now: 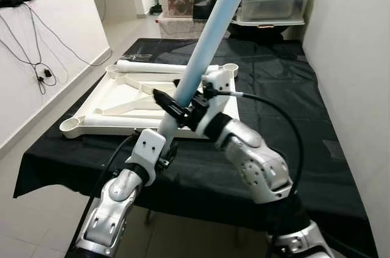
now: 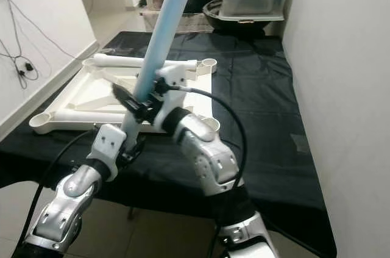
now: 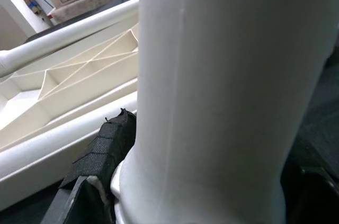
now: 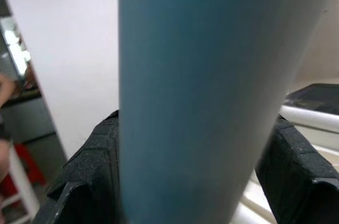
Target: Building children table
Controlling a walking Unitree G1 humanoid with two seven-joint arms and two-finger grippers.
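We judge the build barely begun: our left pincer [image 1: 163,142] and right pincer [image 1: 183,110] both clamp the long pale-blue tube leg [image 1: 210,35] above the upturned white plastic tabletop [image 1: 131,96], whose corner sockets look empty.

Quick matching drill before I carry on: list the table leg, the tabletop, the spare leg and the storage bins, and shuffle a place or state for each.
Things:
1. blue table leg
2. white tabletop
3. white leg
4. storage bins

Places or states:
A. stacked beyond the far end of the black table
B. lying flat along the tabletop's far edge
C. held tilted by the left gripper and the right gripper
D. upside down, ribs showing

Pairs: 1-C, 2-D, 3-B, 4-A
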